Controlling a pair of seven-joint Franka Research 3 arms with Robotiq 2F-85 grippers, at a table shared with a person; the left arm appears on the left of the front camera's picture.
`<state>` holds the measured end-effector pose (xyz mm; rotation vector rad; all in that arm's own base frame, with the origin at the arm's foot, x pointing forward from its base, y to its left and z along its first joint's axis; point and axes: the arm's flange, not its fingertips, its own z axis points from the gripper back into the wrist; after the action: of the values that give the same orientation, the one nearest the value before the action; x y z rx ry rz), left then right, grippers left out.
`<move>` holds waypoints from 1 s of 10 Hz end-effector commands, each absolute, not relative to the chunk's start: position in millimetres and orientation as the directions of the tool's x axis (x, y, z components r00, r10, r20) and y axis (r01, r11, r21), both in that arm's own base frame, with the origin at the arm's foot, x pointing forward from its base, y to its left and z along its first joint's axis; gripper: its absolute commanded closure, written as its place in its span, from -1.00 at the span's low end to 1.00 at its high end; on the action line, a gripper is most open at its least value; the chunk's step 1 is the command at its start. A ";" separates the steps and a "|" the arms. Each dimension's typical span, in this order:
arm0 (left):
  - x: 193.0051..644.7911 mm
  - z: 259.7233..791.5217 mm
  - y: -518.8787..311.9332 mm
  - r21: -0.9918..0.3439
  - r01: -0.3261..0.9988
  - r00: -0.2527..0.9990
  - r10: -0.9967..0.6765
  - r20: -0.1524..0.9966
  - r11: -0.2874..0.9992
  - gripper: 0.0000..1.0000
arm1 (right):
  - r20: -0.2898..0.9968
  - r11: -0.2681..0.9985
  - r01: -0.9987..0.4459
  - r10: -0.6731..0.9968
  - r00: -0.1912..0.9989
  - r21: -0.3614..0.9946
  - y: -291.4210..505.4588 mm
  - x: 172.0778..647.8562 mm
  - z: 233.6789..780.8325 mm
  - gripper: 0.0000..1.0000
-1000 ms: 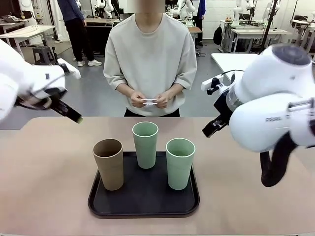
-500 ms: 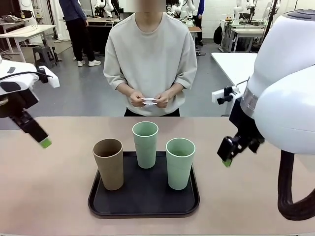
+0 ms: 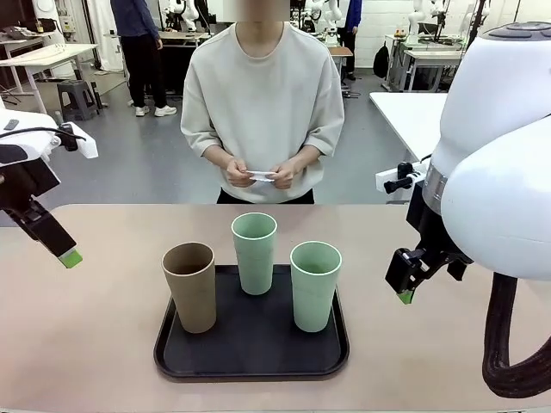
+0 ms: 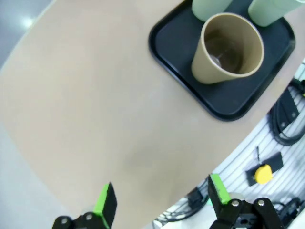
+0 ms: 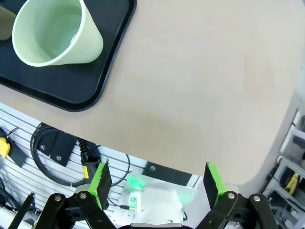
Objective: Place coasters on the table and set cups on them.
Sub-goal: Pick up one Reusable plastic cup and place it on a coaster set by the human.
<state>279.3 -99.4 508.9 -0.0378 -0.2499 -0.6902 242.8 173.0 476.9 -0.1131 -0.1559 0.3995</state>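
Beige-pink matte bench [image 3: 86, 327] bears a black rounded tray [image 3: 258, 363] at its front edge. The left tool [image 4: 160, 193] and the right tool [image 5: 156, 177] hang over its left and right sides, jaws apart, empty. Tapered matte cups [image 3: 190, 288], one tan, two mint, stand on the tray. Thin white coasters [image 3: 263, 177] lie in the person's hands [image 3: 239, 172].

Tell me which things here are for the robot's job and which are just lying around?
For the job: tall tan-brown matte tumbler; two pale mint green tumblers; thin white paper coasters in the person's hands; beige-pink tabletop.
Just there: black rounded tray under the tumblers; white-topped table behind; black stool; black cables below the table.
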 end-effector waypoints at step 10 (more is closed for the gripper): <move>352.8 488.9 90.4 -0.943 0.164 0.986 -0.056 0.154 0.291 -1.00 | 0.109 0.298 -0.085 -0.067 0.992 0.951 -46.7 214.2 451.3 -1.00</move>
<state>344.7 79.3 488.0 -1.2633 -0.0717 -0.1698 243.9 -77.0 513.1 1.2324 -0.1793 0.0172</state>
